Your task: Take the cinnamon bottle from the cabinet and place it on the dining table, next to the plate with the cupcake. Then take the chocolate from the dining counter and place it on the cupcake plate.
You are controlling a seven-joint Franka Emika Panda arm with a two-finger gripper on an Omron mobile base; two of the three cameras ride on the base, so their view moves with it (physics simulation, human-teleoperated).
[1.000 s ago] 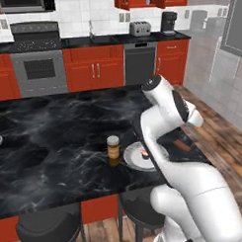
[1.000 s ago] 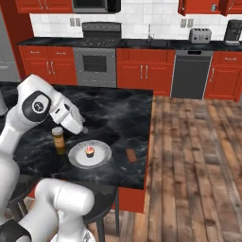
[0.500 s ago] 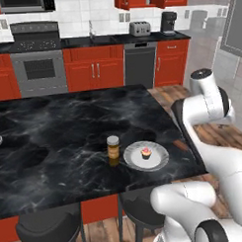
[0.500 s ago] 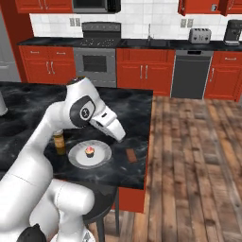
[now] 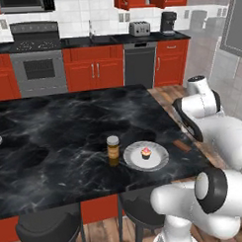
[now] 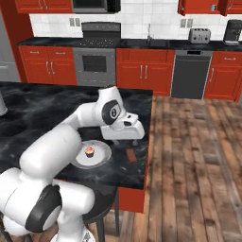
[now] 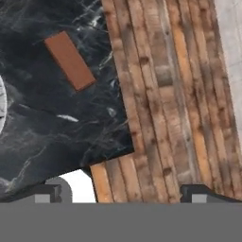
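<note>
While the cinnamon bottle (image 5: 113, 147) is standing upright on the dining table (image 5: 59, 125), just beside the left rim of the plate with the cupcake (image 5: 146, 156), the robot's gripper (image 6: 133, 140) is hanging over the table's right edge with its jaws spread wide and nothing between them. In the hand view the two dark fingertips (image 7: 47, 193) are sitting far apart at the bottom, looking down at the black marble corner and the wooden floor (image 7: 179, 94) beyond it. A flat brown bar, the chocolate (image 7: 70, 60), is lying on the marble in that view, apart from the fingertips and untouched. The right base view is showing the same bar (image 6: 131, 155) resting near the table's edge, to the right of the plate (image 6: 92, 155) and clear of it, with the hand just above and behind it. The cupcake (image 6: 89, 151) is sitting in the middle of the plate with its pink topping upward. In the left base view the chocolate (image 5: 181, 145) is lying near the table's right edge, not covered by the white arm. Across the room red base cabinets (image 5: 94, 74) are lining the far wall under a dark worktop that is carrying a toaster (image 5: 139, 28).
</note>
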